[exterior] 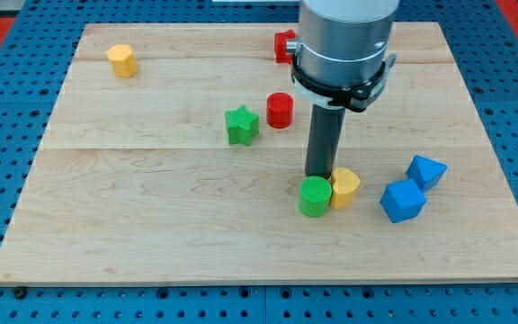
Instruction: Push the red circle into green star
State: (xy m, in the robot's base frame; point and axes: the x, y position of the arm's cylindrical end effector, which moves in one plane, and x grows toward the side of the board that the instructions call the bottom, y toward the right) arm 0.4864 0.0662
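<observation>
You have the red circle point(280, 110) standing upright near the middle of the wooden board point(151, 225), just to the view's right of the green star point(241, 125), close beside it, though you cannot tell whether they touch. It is a round cylinder, so it has no facing direction, and its axis is vertical. My tip point(318, 175) is a bare rod with no claw and holds nothing; it sits well below the red circle, right behind the green cylinder point(314, 196) and the yellow block point(344, 188), which touch each other. Two blue blocks point(403, 200) point(426, 170) lie further to the view's right. A yellow block point(122, 60) rests at the top left, and another red block point(284, 45) is partly hidden behind the arm.
</observation>
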